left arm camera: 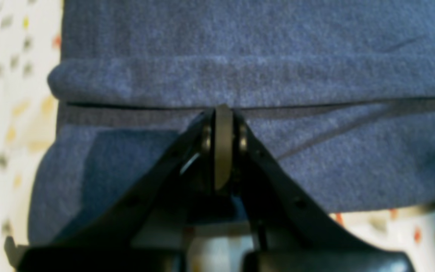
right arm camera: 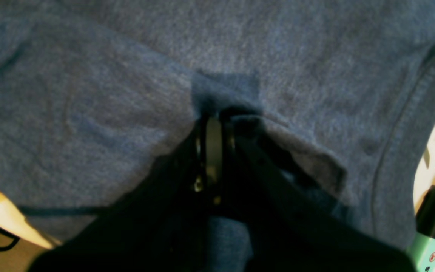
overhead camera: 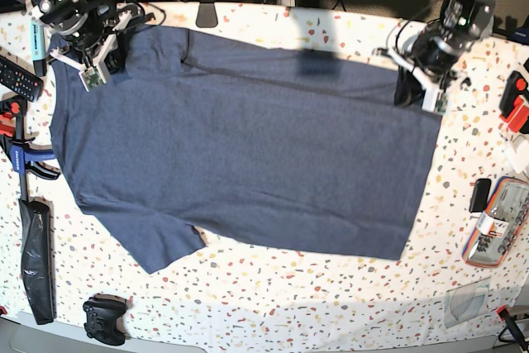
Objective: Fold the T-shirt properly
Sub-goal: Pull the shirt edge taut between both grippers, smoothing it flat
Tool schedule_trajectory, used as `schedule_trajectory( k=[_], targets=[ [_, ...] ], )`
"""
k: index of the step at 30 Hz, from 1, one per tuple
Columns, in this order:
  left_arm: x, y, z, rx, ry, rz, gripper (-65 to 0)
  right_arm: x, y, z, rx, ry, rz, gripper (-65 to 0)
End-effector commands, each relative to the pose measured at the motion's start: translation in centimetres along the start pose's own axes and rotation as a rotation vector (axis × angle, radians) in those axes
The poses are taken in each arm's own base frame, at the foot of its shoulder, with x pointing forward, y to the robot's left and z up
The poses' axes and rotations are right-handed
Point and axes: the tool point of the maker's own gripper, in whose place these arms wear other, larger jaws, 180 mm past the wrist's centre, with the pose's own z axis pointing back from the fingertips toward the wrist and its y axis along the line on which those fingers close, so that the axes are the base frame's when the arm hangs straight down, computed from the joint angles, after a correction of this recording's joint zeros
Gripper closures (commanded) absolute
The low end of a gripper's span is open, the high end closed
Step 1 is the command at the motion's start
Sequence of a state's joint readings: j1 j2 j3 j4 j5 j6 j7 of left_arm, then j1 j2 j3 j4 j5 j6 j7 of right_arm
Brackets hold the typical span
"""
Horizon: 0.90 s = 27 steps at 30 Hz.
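Across the speckled table (overhead camera: 331, 287) we have the navy T-shirt (overhead camera: 248, 155) spread nearly flat, plain side up, its collar end toward the base view's left and its hem toward the right. One sleeve lies out toward the near edge (overhead camera: 157, 245).

Our right gripper (right arm camera: 214, 124) sits at the far shoulder corner, jaws pressed together with a tuck of blue cloth bunched around the tips; the collar's ribbed seam (right arm camera: 398, 132) curves just beside it. Our left gripper (left arm camera: 223, 124) is at the far hem corner, jaws likewise closed, its tips meeting the doubled hem edge (left arm camera: 240, 81) where one layer rolls over another. Whether the cloth is truly pinched there we judge likely, not certain.

We hold these two corners because they mark the shirt's far long edge: gripped at both ends, that edge can be lifted taut and carried toward us as one straight fold. The first fold looks not yet made.

A remote (overhead camera: 16, 76), clamp (overhead camera: 21, 134) and game controller (overhead camera: 103, 320) lie off the cloth, clear of the fold's path.
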State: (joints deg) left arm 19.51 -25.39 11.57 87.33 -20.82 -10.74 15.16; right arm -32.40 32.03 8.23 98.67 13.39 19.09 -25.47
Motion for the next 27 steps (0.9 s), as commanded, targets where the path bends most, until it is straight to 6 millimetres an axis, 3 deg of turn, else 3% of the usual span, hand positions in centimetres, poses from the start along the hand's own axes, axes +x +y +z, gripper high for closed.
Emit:
schedule_trajectory(
  k=[1,7,15,25,26,27],
  targets=[
    [-7.4,1.1,2.1,0.055,0.308,-0.013,0.0,-0.3,-1.1,0.2,-0.036,0.023,0.026,0.0],
    [-6.1,3.1,4.8,0.125,0.247,0.022,0.0,-0.2,-1.1,0.2,-0.035,0.019,0.026,0.0],
    [-4.7,-0.3,6.9,0.035,0.212,-0.015,0.0,-3.3,0.0,1.2,-0.012,0.089,0.025,0.0],
    [-1.3,-0.5,6.5,0.031,0.096,-0.047,0.0,-3.6,-2.2,2.2,-0.066,0.117,-0.011,0.0],
    [-0.9,-0.5,6.3,0.031,0.086,-0.050,0.0,-3.5,-2.3,2.3,-0.063,0.126,-0.027,-6.3],
    [-0.5,-0.4,6.2,0.033,0.077,-0.053,-4.4,-3.0,-2.4,2.5,-0.061,0.117,-0.044,-15.2]
  ],
)
